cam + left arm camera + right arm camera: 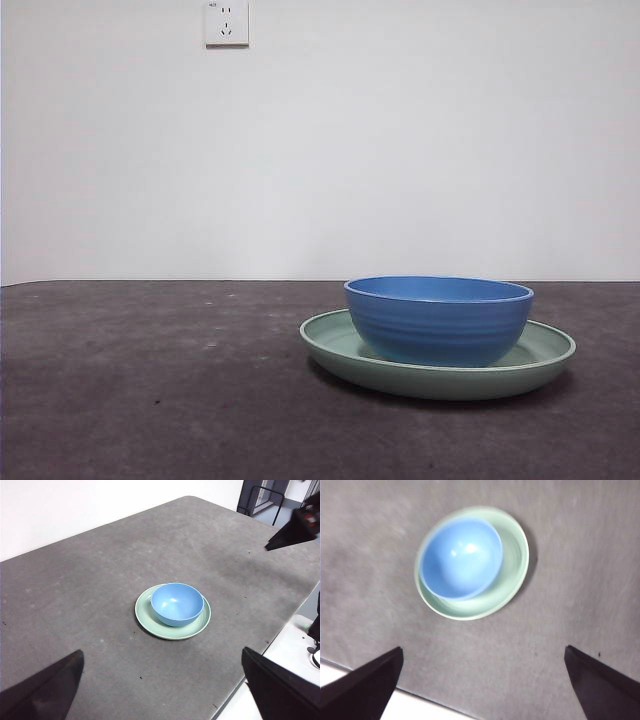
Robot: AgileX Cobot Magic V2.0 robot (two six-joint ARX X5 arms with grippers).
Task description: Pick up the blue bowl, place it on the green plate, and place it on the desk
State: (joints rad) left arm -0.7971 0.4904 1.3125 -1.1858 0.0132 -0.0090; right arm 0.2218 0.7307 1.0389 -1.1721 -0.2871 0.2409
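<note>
Tool (480, 690) of right arm spread wide above blue bowl (461, 558) seated in green plate (515, 570); next, likely lifting bowl onto worktop (150, 380).

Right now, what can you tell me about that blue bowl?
The blue bowl is round, deep and medium blue, with faint horizontal ridges outside and a smooth, glossy inside. It looks like plastic. It stands upright and empty on the green plate, off-centre toward one rim. Only the plate touches it; neither gripper is on it.
</note>
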